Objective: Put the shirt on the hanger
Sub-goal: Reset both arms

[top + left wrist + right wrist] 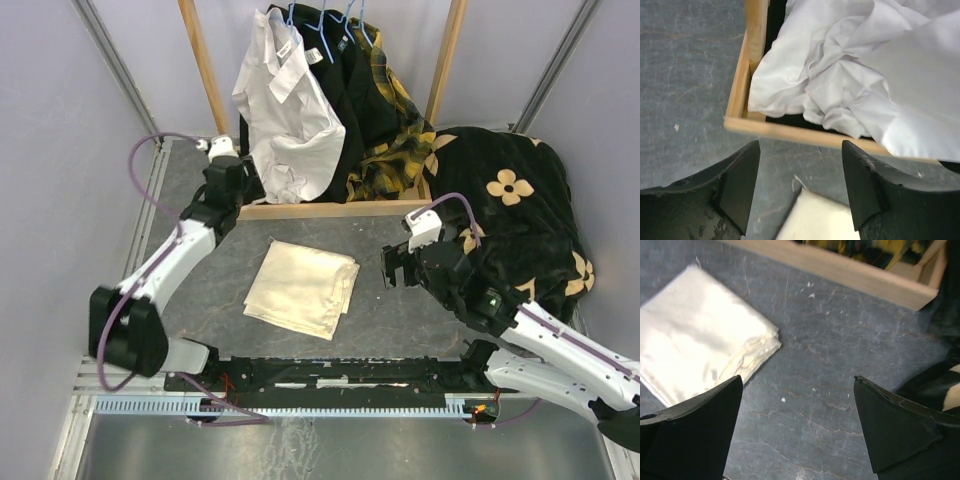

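The white shirt (288,115) hangs rumpled inside the wooden rack, its collar up by the light-blue hanger (291,15), of which only the hook and a bit of wire show. My left gripper (243,195) stands open and empty just outside the rack's front left corner. In the left wrist view the shirt (850,65) bunches beyond the rail, apart from the left gripper (800,170). My right gripper (392,266) is open wide over bare table, and the right wrist view shows nothing within the right gripper (797,405).
A cream folded cloth (303,288) lies mid-table between the arms. The wooden rack base rail (330,209) runs across behind it. Black and plaid garments (375,110) hang on other blue hangers. A black flowered cloth (515,200) is heaped at the right, beside the right arm.
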Tool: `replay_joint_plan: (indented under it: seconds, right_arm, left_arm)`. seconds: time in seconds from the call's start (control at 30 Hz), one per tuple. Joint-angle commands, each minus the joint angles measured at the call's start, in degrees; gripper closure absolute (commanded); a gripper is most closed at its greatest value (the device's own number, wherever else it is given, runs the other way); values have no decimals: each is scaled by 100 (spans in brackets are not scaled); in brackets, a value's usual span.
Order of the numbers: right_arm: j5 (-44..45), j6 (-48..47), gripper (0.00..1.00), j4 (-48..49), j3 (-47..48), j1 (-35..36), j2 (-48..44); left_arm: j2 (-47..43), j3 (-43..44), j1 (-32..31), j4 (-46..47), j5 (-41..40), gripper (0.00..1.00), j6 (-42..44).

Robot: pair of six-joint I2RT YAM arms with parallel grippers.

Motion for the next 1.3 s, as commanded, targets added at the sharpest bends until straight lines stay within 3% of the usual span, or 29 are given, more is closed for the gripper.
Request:
replay_joint_plan:
  seconds: [0.0, 0.17, 0.47, 0.6, 0.8, 1.1, 1.27]
  right_arm:
    - [819, 390, 1, -184, 760, 9, -93]
    - [424, 514, 1, -213, 1199, 4, -227]
    - [655, -39, 1, -607, 1257, 11, -863]
    - [1056, -385, 1, -1068, 1307, 9, -1128]
    - [1601, -654, 1, -1861, 1490, 9, -1560]
    - [2109, -196, 1, -1650, 990, 11, -2508]
    - [2119, 8, 1, -1701, 864, 9, -2522]
  left_arm:
    - [-1305, -423, -21, -417, 116, 24, -207]
    - [-2639, -842, -21, -862, 352, 5, 399]
    - [-4798, -1019, -21, -1614, 714, 3, 1213]
    - [-4767, -743, -473, -2236, 247, 3, 1365]
    - [-5442, -975, -1471, -2276, -757, 3, 1689]
    - [-5419, -1246, -1482, -2191, -1297, 4, 482]
    - [-5542, -1392, -1480, -2003, -1389, 4, 332]
